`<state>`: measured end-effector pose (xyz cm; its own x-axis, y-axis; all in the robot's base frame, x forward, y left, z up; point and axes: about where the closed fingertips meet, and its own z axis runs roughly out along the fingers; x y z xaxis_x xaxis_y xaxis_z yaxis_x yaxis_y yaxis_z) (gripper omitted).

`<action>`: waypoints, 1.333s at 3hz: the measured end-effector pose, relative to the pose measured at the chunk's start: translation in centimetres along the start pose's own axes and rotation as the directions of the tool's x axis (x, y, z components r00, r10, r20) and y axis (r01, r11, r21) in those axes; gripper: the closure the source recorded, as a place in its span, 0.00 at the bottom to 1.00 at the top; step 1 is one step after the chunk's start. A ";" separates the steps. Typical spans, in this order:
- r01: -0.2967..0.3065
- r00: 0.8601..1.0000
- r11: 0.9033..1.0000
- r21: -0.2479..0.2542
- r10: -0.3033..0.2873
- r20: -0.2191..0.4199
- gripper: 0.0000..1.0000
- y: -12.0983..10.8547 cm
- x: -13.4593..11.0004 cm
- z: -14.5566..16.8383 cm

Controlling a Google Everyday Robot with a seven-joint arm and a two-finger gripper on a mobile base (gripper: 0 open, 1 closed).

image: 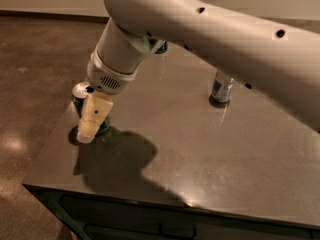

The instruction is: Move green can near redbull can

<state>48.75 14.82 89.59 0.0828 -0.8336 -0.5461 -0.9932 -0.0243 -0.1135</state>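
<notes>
The green can (78, 93) stands near the left edge of the dark table (200, 154). Only its silver top and a strip of its green body show. My gripper (92, 119) hangs down right at the can, on its near side, and covers most of it. The redbull can (221, 89) stands upright at the far right of the table, well apart from the green can. My arm hides its top.
A dark blue can (161, 47) peeks out behind my arm at the table's far edge. The table's left edge runs just beside the green can, with brown floor (35, 59) beyond it. My arm spans the upper right of the view.
</notes>
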 end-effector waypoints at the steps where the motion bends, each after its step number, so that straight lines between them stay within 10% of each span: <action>1: 0.003 1.000 1.000 -0.016 -0.003 0.006 0.16 0.0 -0.6 0.3; 4: -0.042 0.999 0.999 0.005 0.042 0.030 0.95 -1.0 -0.3 -2.5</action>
<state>49.48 13.75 91.96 0.0434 -0.8169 -0.5751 -0.9954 0.0136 -0.0944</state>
